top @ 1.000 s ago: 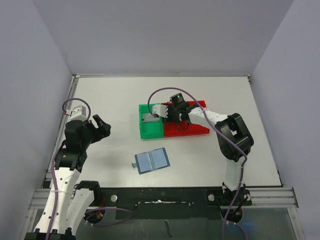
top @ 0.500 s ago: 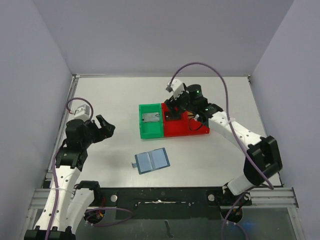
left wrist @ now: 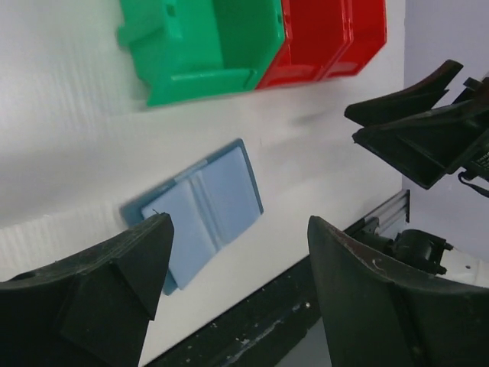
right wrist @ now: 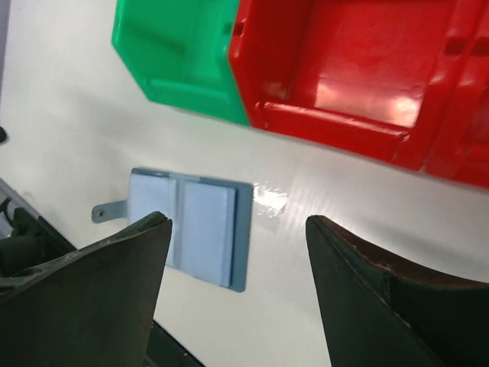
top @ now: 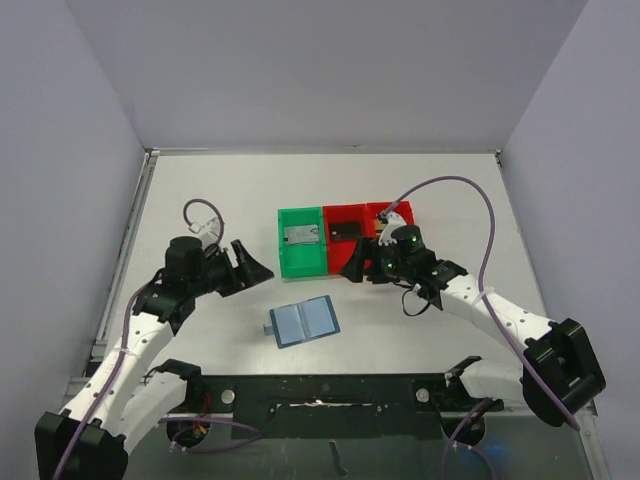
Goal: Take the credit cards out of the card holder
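The card holder (top: 305, 322) is lying spread open and flat on the table (top: 200, 190), near the green bin (top: 303, 268) on the bin's near side, touching neither gripper; its two blue panels are facing up, and a small grey tab (top: 270, 328) is sticking out of the edge pointing away from the bin's right; what the tab is cannot be told.

The left gripper (top: 252, 265) is hovering just left of the green bin, jaws spread wide and holding nothing; in its wrist view the left gripper (left wrist: 238, 229) is framing the holder (left wrist: 195, 218) between its fingers, with the green bin (left wrist: 206, 46) beyond.

The right gripper (top: 360, 268) is hanging just right of the green bin's near corner, in front of the red bin (top: 332, 250); its jaws are likewise parted and empty, and its wrist view is showing the holder (right wrist: 187, 229) below the bin.

A grey card (top: 302, 234) is lying inside the green bin; a dark card (top: 345, 230) is lying in the red bin beside it.
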